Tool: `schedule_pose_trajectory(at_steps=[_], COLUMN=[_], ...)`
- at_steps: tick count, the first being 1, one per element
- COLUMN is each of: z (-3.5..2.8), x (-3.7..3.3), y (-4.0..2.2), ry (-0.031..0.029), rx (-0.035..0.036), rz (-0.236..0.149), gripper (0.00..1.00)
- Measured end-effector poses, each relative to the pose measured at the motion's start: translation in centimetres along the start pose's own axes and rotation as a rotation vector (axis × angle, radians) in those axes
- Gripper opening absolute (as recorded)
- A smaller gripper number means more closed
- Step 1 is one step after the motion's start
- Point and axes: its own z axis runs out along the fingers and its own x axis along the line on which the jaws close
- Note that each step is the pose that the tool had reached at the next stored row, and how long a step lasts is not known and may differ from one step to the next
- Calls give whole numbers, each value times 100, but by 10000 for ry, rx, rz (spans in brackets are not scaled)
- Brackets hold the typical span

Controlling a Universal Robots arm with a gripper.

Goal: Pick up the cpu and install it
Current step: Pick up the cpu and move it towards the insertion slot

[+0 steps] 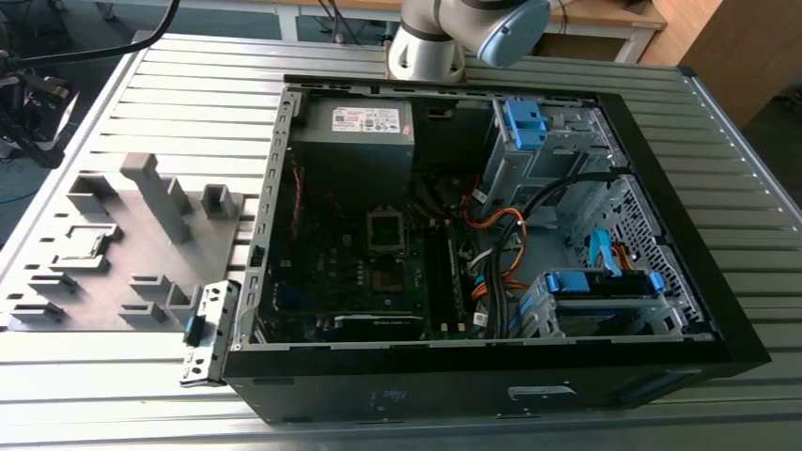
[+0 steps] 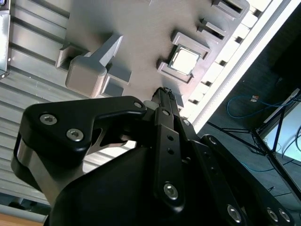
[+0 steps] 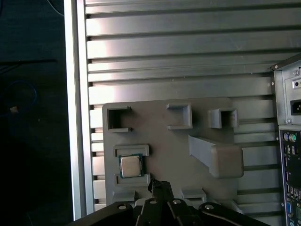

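The cpu [image 3: 130, 165] is a small square chip with a silver-grey top. It lies flat in a low holder on the grey fixture plate [image 3: 160, 150], and it also shows in the second wrist view [image 2: 183, 61]. My gripper [image 3: 161, 186] hovers above the plate, a short way beside the cpu and not touching it. Its black fingertips [image 2: 164, 92] are pressed together with nothing between them. In the exterior view the open computer case [image 1: 501, 235] lies on the table with the motherboard's cpu socket [image 1: 386, 228] near its middle.
The fixture plate [image 1: 126, 254] sits at the exterior view's left of the case and carries several raised blocks, including a tall angled post [image 3: 218, 157]. The ribbed metal table [image 3: 178, 56] ends close beside the plate. The arm's base [image 1: 426, 47] stands behind the case.
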Motion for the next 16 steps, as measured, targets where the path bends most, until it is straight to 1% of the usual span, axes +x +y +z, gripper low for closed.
schedule_pose_trajectory(at_steps=[2,5,8,10,16], z=[0,17,42,70,172], x=[1,13,33,44,73], y=[0,-2,-4,-6,-13], ry=[0,-1,0,7,55], rx=[1,1,29,56,100], rz=[0,1,0,0,2], gripper=[11,11,11,11,11])
